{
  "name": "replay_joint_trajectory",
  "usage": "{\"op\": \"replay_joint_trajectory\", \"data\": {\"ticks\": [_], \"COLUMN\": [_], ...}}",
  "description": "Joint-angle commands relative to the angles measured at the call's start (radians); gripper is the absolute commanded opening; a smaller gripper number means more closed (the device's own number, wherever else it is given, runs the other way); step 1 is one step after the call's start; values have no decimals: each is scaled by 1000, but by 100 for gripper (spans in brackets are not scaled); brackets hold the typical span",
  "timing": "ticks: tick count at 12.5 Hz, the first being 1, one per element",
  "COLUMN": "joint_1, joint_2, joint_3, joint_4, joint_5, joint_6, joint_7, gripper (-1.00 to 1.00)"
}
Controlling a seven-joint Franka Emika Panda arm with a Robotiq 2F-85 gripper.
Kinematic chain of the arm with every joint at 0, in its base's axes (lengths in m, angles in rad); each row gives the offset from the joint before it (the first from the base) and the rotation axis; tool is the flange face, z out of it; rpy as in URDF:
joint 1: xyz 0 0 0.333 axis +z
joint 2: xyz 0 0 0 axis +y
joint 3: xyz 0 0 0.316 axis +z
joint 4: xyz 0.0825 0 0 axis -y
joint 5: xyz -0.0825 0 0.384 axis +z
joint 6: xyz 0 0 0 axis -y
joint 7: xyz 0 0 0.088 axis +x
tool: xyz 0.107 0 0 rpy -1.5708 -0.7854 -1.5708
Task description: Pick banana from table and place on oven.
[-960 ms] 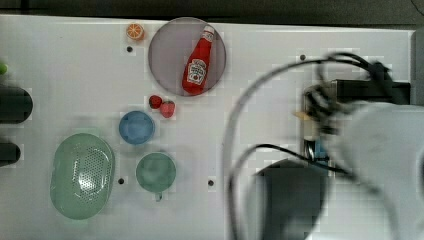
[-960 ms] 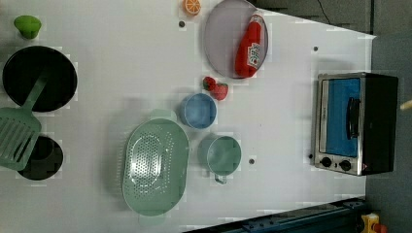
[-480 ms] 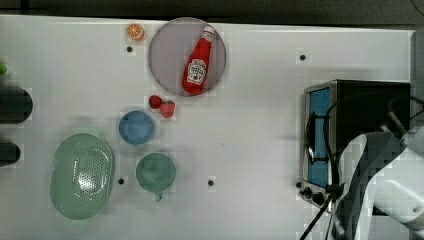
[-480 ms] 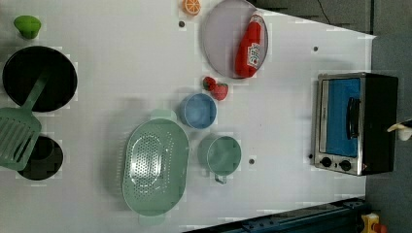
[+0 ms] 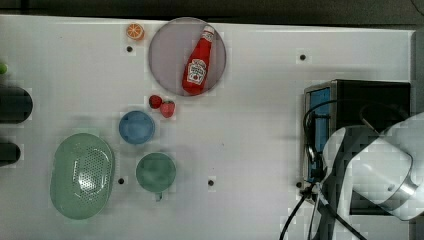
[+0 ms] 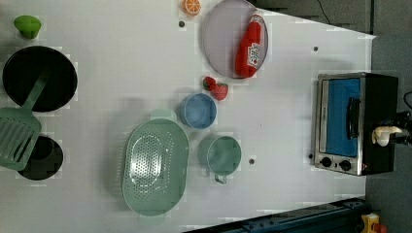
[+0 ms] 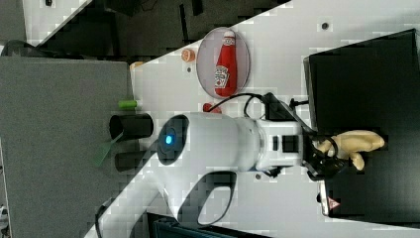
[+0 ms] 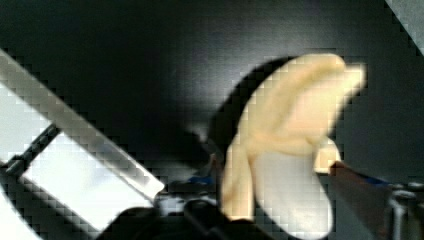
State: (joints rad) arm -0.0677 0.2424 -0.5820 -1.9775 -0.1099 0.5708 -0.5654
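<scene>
Above the oven [image 7: 366, 64] top, the end effector [image 7: 331, 161] at 6 o'clock grasps the banana [image 7: 354, 144]; release remains.

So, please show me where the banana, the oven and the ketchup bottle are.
banana [image 7: 357, 143]: right view, on its pale body.
oven [image 6: 342, 119]: left view, on its blue glass door.
ketchup bottle [image 5: 197, 67]: top view, on its red body near the label.

In the top view the white robot arm [image 5: 380, 175] covers part of the boxy black-topped toaster oven [image 5: 370, 95] and is cut by the picture's edge. In the wrist view the pale cream toy banana [image 8: 290, 145] is blurred, its lower end cropped; whether it touches the oven's top cannot be told.
</scene>
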Motion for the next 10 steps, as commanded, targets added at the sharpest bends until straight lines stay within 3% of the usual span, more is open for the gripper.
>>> {"op": "replay_joint_trajectory", "data": {"ticks": [1, 5, 10], "joint_1": [25, 86, 123], "joint_2": [-55, -166, -370], "joint_3": [12, 131, 353], "joint_4": [57, 92, 88], "joint_5": [-7, -7, 4], "joint_6": [19, -47, -356], "joint_7": [-45, 20, 609], "gripper": [100, 100, 100]}}
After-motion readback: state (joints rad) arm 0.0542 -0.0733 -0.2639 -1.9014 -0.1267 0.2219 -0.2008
